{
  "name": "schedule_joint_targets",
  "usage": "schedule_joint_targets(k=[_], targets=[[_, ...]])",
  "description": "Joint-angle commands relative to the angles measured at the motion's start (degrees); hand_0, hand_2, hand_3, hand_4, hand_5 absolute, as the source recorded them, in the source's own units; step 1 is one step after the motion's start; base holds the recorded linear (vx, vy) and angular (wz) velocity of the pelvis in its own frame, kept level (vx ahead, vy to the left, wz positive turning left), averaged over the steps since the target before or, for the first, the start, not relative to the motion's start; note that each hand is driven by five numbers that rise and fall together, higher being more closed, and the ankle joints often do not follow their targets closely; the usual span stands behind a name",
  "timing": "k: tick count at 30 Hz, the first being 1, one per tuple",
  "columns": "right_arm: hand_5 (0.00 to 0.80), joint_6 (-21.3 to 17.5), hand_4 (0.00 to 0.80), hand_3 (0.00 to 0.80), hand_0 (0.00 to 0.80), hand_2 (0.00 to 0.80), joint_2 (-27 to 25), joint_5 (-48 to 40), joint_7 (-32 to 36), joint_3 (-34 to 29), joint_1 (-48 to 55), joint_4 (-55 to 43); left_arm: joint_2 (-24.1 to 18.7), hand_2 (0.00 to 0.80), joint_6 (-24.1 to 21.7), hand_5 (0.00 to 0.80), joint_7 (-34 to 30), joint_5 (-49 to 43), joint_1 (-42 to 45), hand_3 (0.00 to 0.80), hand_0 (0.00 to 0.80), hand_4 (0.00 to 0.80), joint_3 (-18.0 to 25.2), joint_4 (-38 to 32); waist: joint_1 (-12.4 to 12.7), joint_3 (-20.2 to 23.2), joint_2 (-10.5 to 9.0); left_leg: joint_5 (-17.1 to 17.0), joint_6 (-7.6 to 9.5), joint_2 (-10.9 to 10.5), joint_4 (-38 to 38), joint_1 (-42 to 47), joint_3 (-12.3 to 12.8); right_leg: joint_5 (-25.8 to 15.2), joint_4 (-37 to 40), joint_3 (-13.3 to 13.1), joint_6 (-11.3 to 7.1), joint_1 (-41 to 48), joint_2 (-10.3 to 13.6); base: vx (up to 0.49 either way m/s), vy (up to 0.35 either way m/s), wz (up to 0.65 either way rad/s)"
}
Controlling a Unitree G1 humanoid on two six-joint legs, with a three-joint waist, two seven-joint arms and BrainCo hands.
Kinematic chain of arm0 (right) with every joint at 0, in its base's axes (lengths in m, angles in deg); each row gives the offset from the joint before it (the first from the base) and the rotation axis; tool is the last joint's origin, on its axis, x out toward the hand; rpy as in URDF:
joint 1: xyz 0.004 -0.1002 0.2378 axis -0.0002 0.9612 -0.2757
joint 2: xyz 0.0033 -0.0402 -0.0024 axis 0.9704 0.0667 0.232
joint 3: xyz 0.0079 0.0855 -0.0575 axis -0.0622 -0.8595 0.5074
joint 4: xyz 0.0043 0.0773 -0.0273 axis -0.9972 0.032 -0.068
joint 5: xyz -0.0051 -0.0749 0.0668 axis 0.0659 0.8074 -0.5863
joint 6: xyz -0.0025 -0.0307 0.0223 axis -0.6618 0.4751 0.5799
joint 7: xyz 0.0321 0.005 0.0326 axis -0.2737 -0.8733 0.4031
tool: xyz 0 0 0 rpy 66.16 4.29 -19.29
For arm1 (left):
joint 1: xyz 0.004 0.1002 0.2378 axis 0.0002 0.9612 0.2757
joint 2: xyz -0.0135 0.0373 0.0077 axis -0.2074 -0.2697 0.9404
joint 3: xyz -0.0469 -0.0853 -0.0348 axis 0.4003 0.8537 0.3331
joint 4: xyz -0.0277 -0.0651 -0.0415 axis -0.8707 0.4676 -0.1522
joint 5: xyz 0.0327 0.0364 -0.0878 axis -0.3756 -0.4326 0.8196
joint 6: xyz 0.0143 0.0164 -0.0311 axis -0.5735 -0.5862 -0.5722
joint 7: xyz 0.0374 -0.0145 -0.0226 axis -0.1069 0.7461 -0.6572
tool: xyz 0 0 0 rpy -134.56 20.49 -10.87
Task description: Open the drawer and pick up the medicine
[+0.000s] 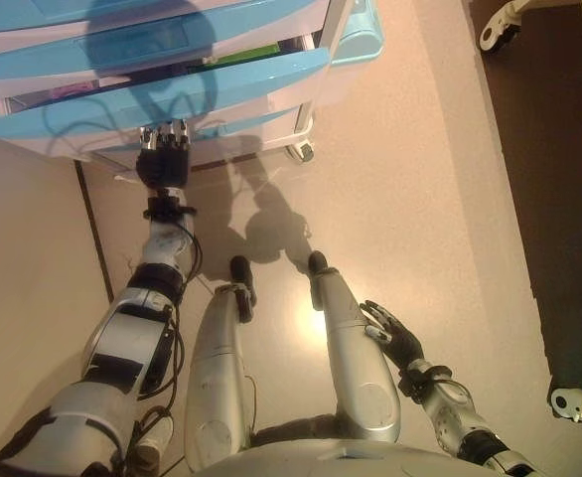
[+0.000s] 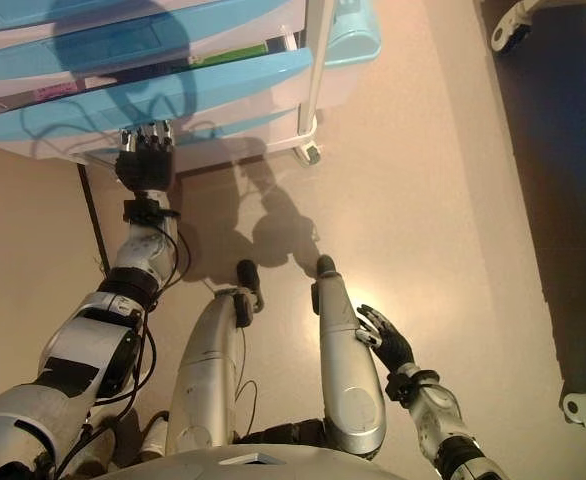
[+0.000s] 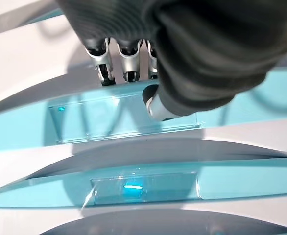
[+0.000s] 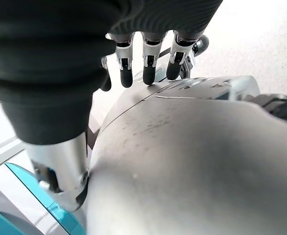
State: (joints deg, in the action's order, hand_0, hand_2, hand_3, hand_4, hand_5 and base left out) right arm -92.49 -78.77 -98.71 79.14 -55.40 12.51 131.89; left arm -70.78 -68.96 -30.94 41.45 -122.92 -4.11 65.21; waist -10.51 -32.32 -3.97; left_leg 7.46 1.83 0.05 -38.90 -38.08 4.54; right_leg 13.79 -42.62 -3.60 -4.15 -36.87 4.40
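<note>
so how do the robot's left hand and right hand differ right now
The left hand is stretched forward to the blue plastic drawer unit, fingers at a clear drawer handle; the right hand hangs low at the robot's side, away from the drawers. In its wrist view the left hand's fingers are bent over the handle's edge, while the right hand's fingers are relaxed and hold nothing. Both have silver fingers with dark tips and a dark ribbed cover.

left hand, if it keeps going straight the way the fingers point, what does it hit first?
Most likely the blue front of the lower drawer on the drawer cart. The left hand points up at it with fingers extended toward its clear handle recess. Depth is unclear, so contact can't be confirmed.
</note>
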Motion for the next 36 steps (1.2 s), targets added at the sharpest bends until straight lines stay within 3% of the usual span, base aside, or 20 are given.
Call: schedule_joint_targets(k=[1,3,11,16,27,36], targets=[[0.0,-0.6,0.0,0.0,0.0,0.0,-1.2,0.7,-0.4,1.3,2.6,-1.4,-3.0,0.8,-0.2,0.8,-11.4,-6.0,-5.0,0.8,0.8,0.8,2.0,-9.3,0.9,2.5,2.46,3.6,3.39,-2.6,9.5,6.4,2.1,-3.3,2.6,3.6,4.15,-0.3,-3.6,-0.022,-0.031,0.04],[0.0,-0.5,0.0,0.0,0.0,0.0,-1.2,1.1,-0.5,1.2,2.5,-1.9,-3.1,0.8,0.5,0.8,-11.6,-6.2,-4.1,0.8,0.8,0.8,2.3,-9.1,1.2,2.5,2.35,1.7,3.44,-2.3,10.0,5.5,2.3,-4.5,3.3,4.2,4.8,-0.8,-3.5,-0.113,-0.047,0.05],[0.0,-0.3,0.0,0.0,0.0,0.0,-0.8,3.1,-3.3,1.2,3.4,-6.0,-0.2,0.8,3.6,0.8,-15.2,-6.3,5.2,0.8,0.8,0.8,3.4,-10.1,3.4,2.5,2.05,0.3,2.45,-2.2,11.1,5.6,0.3,-2.1,2.8,6.3,6.02,0.6,-3.8,-0.048,-0.047,0.09],[0.0,0.3,0.0,0.0,0.0,0.0,-0.7,3.7,-4.5,1.0,3.6,-8.2,2.5,0.8,5.3,0.8,-17.7,-7.8,12.9,0.8,0.8,0.8,3.5,-9.0,5.0,2.5,1.37,1.3,1.7,-2.3,11.1,6.4,-1.3,0.9,1.5,7.6,6.17,2.3,-3.8,0.009,-0.061,0.12],[0.0,1.8,0.0,0.0,0.0,0.0,-1.0,5.7,-3.6,-1.2,6.0,-10.5,6.4,0.8,4.8,0.8,-19.8,-16.8,28.6,0.8,0.8,0.8,3.6,-5.3,8.0,2.5,0.45,0.3,1.04,-2.1,11.0,6.8,-3.0,2.7,-0.3,10.6,6.71,3.8,-3.4,-0.019,-0.039,0.11],[0.0,2.4,0.0,0.0,0.0,0.0,-1.0,7.7,-3.0,-3.4,8.5,-11.6,7.6,0.8,11.7,0.8,-17.9,-21.2,39.2,0.8,0.8,0.8,5.2,-2.5,10.4,2.5,0.6,0.0,0.94,-2.3,10.0,6.9,-4.4,4.2,-2.8,12.7,7.35,4.7,-2.6,0.0,-0.015,0.11]])
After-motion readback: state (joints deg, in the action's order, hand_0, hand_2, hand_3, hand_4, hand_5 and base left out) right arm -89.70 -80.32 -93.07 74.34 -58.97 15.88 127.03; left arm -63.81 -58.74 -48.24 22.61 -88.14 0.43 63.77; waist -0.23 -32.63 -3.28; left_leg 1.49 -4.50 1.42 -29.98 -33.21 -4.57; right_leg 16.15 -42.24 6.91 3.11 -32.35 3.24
